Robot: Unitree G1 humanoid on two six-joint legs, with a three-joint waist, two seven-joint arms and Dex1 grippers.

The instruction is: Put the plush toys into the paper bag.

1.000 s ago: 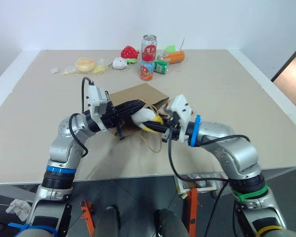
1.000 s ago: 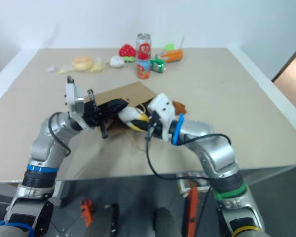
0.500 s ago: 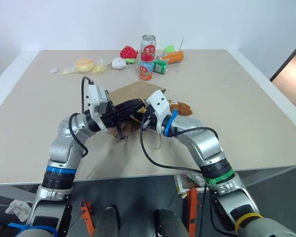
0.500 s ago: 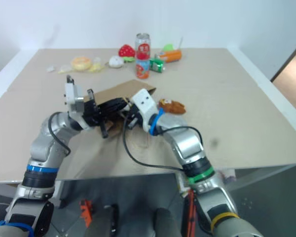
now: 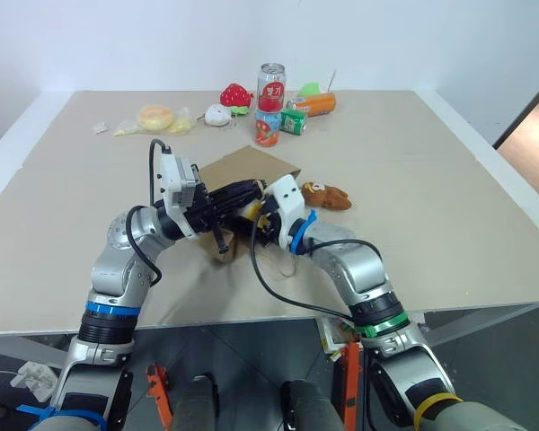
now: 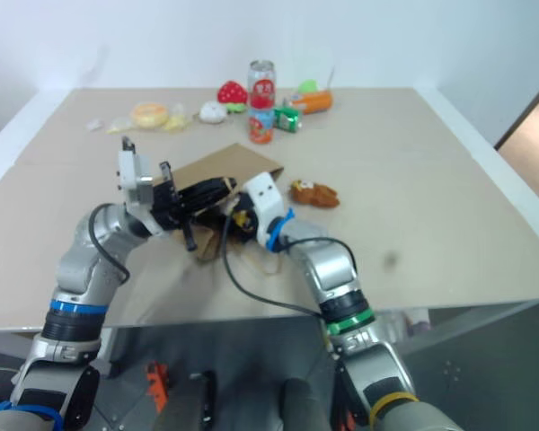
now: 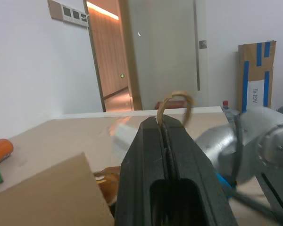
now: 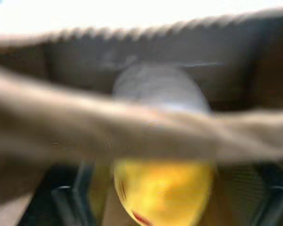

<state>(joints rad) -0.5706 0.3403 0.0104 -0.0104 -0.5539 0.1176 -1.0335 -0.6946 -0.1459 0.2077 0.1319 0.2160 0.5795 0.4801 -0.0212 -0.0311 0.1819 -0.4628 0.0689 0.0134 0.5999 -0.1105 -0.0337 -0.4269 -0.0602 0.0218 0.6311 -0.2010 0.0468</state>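
Since a second ago my right pincer (image 5: 257,221) has pushed the yellow-and-white egg toy (image 8: 162,188) into the paper bag (image 5: 247,172) at frame centre; that pincer is now over half open. Left pincer (image 7: 164,123) pinches a handle (image 7: 174,101). Brown bear (image 5: 328,193) waits on the bench (image 5: 431,180) right of it.

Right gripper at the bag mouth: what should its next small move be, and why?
Probably draw the right gripper back out of the paper bag. The right wrist view shows the yellow-and-white toy already past the bag's rim. The left gripper, shut on a handle, holds the mouth open. The brown bear toy lies on the table beside the bag.
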